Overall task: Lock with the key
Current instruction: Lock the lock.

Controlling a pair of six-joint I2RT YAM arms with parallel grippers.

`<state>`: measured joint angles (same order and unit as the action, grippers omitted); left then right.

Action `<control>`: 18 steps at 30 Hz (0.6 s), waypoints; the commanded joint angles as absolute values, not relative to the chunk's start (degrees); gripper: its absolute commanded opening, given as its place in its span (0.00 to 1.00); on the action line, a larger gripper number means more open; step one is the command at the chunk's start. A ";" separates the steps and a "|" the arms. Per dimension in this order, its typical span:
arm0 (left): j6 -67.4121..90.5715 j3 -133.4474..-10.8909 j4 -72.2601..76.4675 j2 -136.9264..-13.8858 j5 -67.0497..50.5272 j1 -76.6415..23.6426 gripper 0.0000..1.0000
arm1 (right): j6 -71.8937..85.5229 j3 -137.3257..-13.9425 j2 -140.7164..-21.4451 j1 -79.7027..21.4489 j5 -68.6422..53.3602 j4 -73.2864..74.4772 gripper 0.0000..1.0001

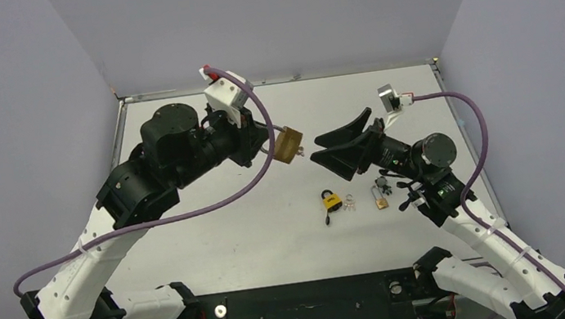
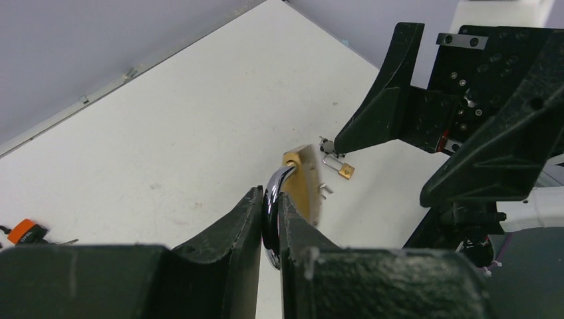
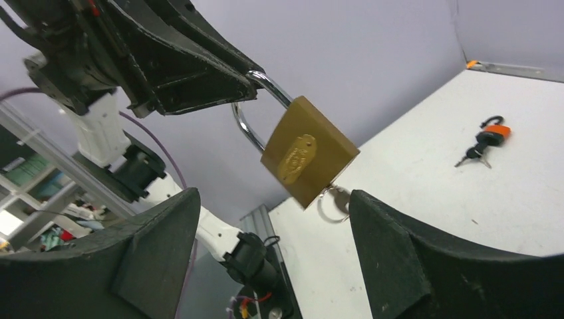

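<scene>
**Brass padlock held up between the two arms**

On the left, the left tool (image 2: 269, 198) is clenched on the steel shackle (image 3: 266, 83) of a brass padlock (image 3: 309, 151) and holds it in the air above the table (image 1: 215, 234). The lock's body hangs tilted off the fingertips toward the other arm, and a small metal ring (image 3: 330, 205) dangles at its bottom end. Just to the right, the right tool (image 1: 315, 147) faces the lock with its jaws spread wide. It grips nothing, and its fingers stop short of the brass body without touching it. Below that tool, on the table, lies a yellow padlock (image 1: 331, 199) with a black shackle and a few keys (image 1: 347, 207) beside it. A smaller brass padlock (image 1: 380, 196) sits near it on the right.
</scene>
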<state>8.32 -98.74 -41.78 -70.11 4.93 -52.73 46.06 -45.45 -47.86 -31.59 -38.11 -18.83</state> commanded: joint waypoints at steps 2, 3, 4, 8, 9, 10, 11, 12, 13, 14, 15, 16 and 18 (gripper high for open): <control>8.15 -105.40 -35.61 -67.04 -0.65 -49.89 0.00 | 59.63 -43.81 -47.97 -28.09 -47.93 -39.90 0.73; 8.21 -105.79 -36.11 -67.14 -1.92 -49.50 0.00 | 60.09 -43.73 -48.25 -28.06 -48.14 -40.65 0.70; 8.34 -106.34 -36.33 -67.37 -2.45 -49.31 0.00 | 60.68 -43.66 -48.34 -28.09 -48.42 -41.56 0.67; 9.60 -107.55 -36.24 -67.81 -5.61 -48.23 0.00 | 58.76 -43.72 -48.37 -28.11 -47.59 -38.80 0.63; 9.86 -107.78 -36.33 -67.92 -6.37 -47.79 0.00 | 58.21 -43.78 -48.39 -28.16 -47.35 -38.12 0.63; 10.42 -108.33 -36.36 -68.13 -6.79 -47.62 0.00 | 57.27 -43.77 -48.45 -28.13 -46.75 -37.00 0.63; 10.70 -108.66 -36.42 -68.30 -7.63 -47.22 0.00 | 56.67 -43.88 -48.61 -28.17 -46.40 -36.21 0.63; 11.35 -109.19 -36.44 -68.56 -8.08 -47.03 0.00 | 55.30 -44.00 -48.85 -28.25 -45.77 -34.67 0.63; 11.74 -109.53 -36.37 -68.82 -9.01 -46.56 0.00 | 54.50 -44.16 -48.99 -28.53 -45.04 -33.19 0.63; 12.63 -110.02 -36.16 -68.95 -9.79 -46.35 0.00 | 52.93 -44.37 -49.42 -28.68 -44.76 -32.50 0.62; 13.17 -110.25 -36.01 -69.25 -10.34 -45.95 0.00 | 52.18 -44.47 -49.59 -29.05 -44.19 -31.50 0.60; 14.30 -110.86 -35.72 -69.52 -11.51 -45.70 0.00 | 50.86 -44.58 -50.19 -29.34 -43.94 -31.18 0.58; 16.19 -111.86 -35.61 -70.30 -13.02 -44.54 0.00 | 49.93 -44.73 -51.20 -30.06 -43.64 -31.52 0.55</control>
